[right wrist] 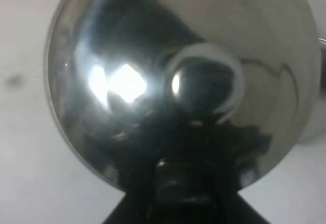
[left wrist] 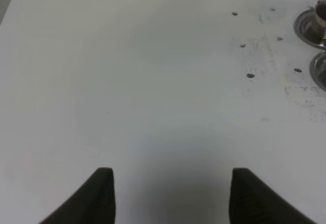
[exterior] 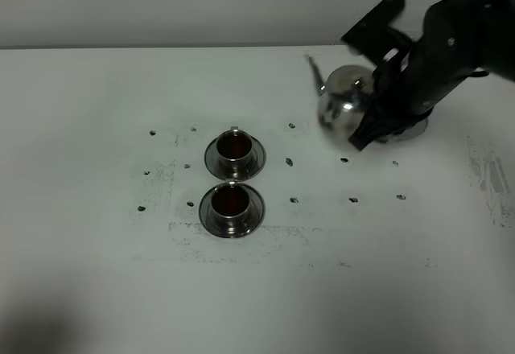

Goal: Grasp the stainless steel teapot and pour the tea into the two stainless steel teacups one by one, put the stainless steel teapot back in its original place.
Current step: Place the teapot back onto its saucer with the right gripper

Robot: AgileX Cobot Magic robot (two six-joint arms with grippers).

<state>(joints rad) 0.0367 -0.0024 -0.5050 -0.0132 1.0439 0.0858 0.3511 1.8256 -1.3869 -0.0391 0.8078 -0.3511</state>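
1. The white counter (exterior: 96, 290) carries scattered dark specks and smudges around its middle; nothing stands between the cups and the pot.
2. The two stainless steel teacups (exterior: 233, 147) sit one behind the other left of centre, each on its own round saucer and each holding dark reddish liquid. The saucers almost touch.
3. The stainless steel teapot (exterior: 342, 100) is at the back of the counter, right of centre, well apart from the cups, its thin spout pointing toward the back left. A sliver of a shiny disc (exterior: 415, 131) shows beside its base under the arm; whether the pot rests on it, I cannot tell.
4. The right gripper (exterior: 378, 104) has its fingers clenched on the teapot's handle side; its wrist view is filled by the pot's mirrored dome and lid knob (right wrist: 204, 84).
5. The left gripper (left wrist: 170, 193) hovers over bare counter with its fingers (left wrist: 102, 193) spread wide, grasping nothing; the saucer edges show at the edge of its view.
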